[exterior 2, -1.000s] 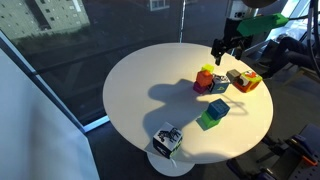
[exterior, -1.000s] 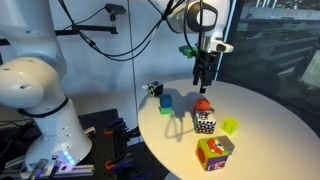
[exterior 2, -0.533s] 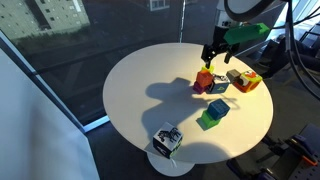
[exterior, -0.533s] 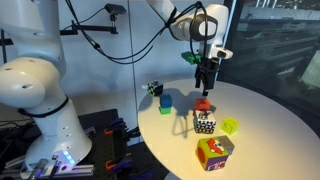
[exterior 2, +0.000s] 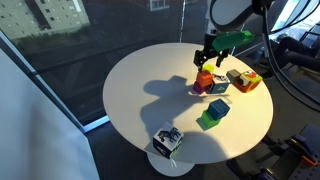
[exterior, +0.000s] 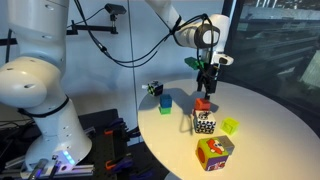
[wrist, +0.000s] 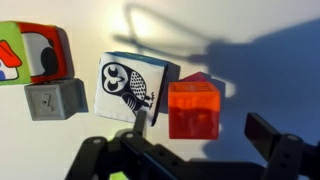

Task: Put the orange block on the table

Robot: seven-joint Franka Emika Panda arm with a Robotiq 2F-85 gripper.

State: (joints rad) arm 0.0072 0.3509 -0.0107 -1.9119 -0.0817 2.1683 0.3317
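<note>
— Where is the plain block (exterior: 203,104)?
— Beside the owl cube (exterior: 205,124), in an exterior view.
— Around them?
— The picture cube (exterior: 214,152) in front; a patterned cube (exterior: 153,89) behind-left, at the table (exterior: 270,140) edge.

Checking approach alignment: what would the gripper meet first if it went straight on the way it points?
Probably the orange block, which sits roughly centred below the open gripper in the wrist view; exact depth is unclear.

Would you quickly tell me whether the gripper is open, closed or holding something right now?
Gripper: open, holding nothing, its fingers spread either side of the orange block.
</note>
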